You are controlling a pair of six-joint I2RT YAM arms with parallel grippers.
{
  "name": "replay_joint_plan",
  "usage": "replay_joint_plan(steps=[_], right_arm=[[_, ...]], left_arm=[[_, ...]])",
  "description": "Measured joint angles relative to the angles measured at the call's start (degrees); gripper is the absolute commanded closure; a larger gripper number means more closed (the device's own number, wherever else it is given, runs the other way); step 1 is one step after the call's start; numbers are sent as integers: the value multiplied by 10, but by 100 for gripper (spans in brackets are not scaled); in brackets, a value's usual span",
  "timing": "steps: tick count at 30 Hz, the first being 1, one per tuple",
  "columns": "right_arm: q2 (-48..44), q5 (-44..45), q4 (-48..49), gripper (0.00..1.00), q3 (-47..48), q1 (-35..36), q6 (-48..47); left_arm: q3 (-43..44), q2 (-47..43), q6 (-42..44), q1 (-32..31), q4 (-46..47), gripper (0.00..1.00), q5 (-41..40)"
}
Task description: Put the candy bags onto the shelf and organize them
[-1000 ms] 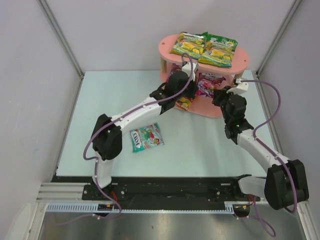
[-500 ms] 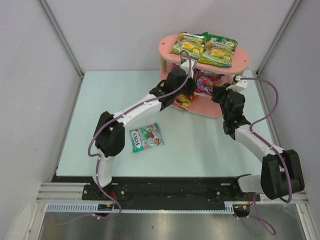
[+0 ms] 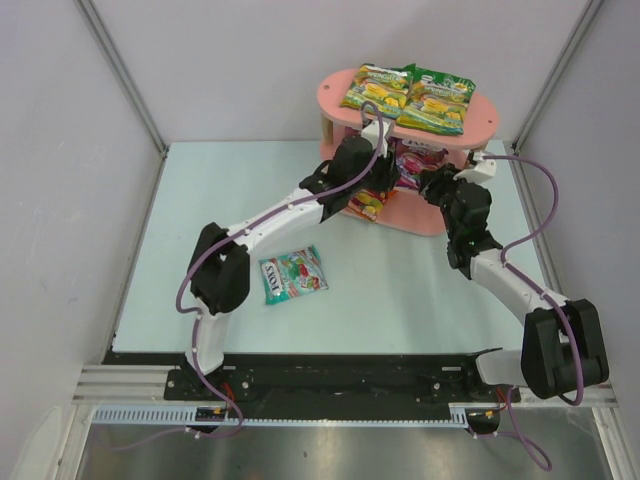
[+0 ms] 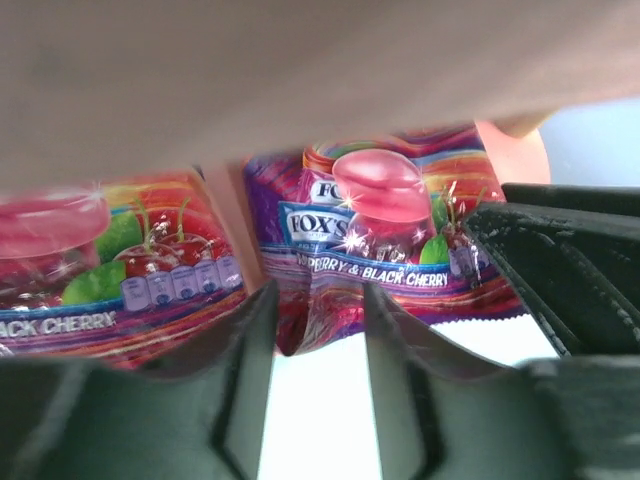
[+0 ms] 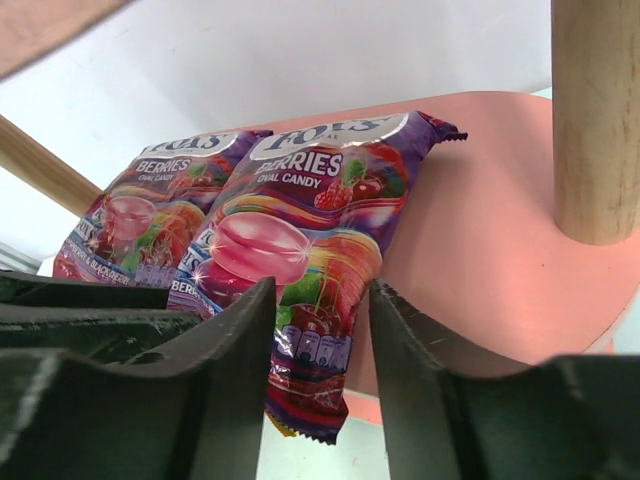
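The pink shelf (image 3: 335, 100) stands at the back of the table. Two green-yellow candy bags (image 3: 375, 88) (image 3: 438, 100) lie on its top board. Two purple candy bags (image 5: 310, 250) (image 5: 150, 215) lie side by side on the middle board (image 5: 480, 250). My left gripper (image 4: 318, 320) is open, with the edge of one purple bag (image 4: 390, 230) loose between its fingers. My right gripper (image 5: 322, 340) is open around the overhanging end of the same bag, with a gap on each side. An orange-red bag (image 3: 368, 205) lies on the lowest board. A teal bag (image 3: 293, 275) lies on the table.
A wooden post (image 5: 595, 120) rises just right of my right gripper. The top board hangs close above both grippers, which face each other across the middle tier. Grey walls enclose the pale green table (image 3: 200, 220) at the left, right and back.
Over the last second both arms have pushed a little farther into the shelf's middle tier. The teal bag has not moved.
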Motion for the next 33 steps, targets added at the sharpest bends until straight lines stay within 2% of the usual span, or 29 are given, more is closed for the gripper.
replay_joint_plan(steps=[8,17,21,23,26,28,31,33], right_arm=[[-25,1,-19,45,0,-1,3],[-97,5,-70,43,0,-4,5],[-164,0,-99,43,-18,-2,16],[-200,1,-110,44,-38,8,21],[-248,7,-132,43,-79,70,29],[-261,21,-145,43,-106,145,34],[-243,36,-150,43,-136,250,43],[-201,34,-145,43,-146,308,47]], left_arm=[[-37,-26,-2,0,3,47,-1],[-142,-123,-10,-3,31,47,27],[-233,-207,-19,-21,64,44,27],[-310,-271,-33,-32,86,45,25],[-431,-372,-64,-43,106,43,18],[-501,-426,-87,-42,121,42,-6],[-597,-491,-127,-35,118,41,-53],[-647,-521,-160,-29,103,42,-83]])
